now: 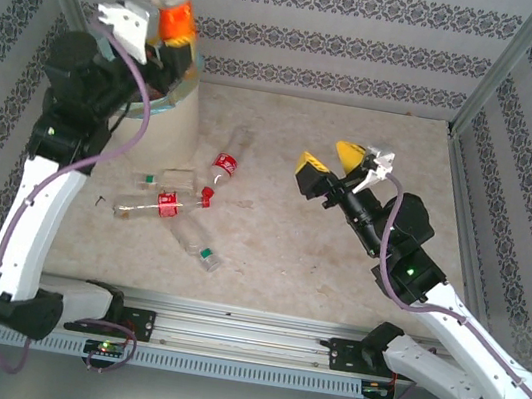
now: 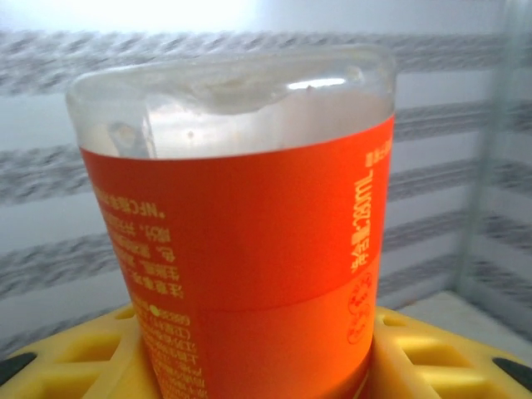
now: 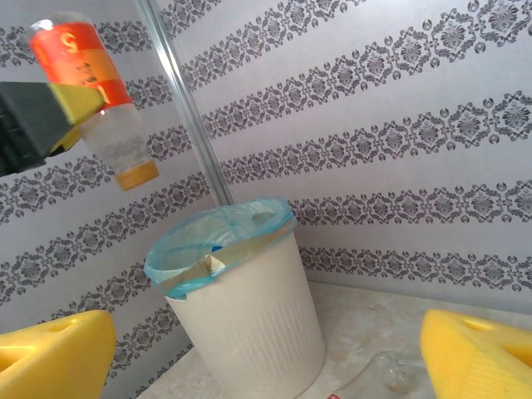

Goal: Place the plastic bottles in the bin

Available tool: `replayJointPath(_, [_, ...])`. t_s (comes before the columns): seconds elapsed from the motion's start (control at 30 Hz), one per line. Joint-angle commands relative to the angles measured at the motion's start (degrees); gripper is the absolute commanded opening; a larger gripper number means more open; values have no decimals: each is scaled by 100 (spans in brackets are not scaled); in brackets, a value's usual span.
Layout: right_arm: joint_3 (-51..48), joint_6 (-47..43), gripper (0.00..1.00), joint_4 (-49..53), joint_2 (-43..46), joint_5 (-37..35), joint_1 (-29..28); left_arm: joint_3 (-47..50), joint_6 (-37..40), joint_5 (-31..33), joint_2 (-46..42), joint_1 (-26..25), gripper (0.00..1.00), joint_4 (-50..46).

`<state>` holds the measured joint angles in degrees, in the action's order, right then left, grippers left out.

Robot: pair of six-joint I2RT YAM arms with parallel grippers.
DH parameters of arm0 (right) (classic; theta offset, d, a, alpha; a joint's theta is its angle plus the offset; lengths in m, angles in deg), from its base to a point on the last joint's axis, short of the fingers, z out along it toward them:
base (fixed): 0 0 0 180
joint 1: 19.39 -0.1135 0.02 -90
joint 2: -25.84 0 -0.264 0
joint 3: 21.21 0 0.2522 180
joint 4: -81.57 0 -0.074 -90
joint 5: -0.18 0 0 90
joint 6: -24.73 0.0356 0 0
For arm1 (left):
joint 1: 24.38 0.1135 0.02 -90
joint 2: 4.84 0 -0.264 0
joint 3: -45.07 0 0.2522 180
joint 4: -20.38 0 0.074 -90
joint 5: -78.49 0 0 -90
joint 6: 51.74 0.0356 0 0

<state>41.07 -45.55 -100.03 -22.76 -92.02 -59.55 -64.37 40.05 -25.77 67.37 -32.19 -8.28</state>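
Bottle [image 1: 177, 15] with an orange label hangs cap-down above the bin [image 3: 249, 316], clamped in the left claw [image 1: 172, 43], likely so that release drops it inside; right claw [image 1: 331, 159] hovers spread and empty; other bottles [image 1: 169, 202] lie on the worktop [image 1: 337, 261] beside the bin.

The beige tabletop [image 1: 316, 268] is enclosed by striped patterned walls [image 1: 321, 41]. Metal posts [image 1: 507, 66] stand at the far corners. A small dark speck [image 1: 99, 200], possibly debris, lies on the tabletop.
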Motion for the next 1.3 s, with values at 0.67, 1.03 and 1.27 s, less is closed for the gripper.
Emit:
replayJointPath(0.67, [-222,223,93,451,457,167,308,-643,455,1470,2088,1392,80,-1532])
replayJointPath(1.03, [-159,291,93,421,320,220,323,-690,585,1505,2109,1432,78,-1635])
replayJointPath(1.27, [-175,321,93,454,316,197,334,-974,562,1463,2563,1467,66,-2231])
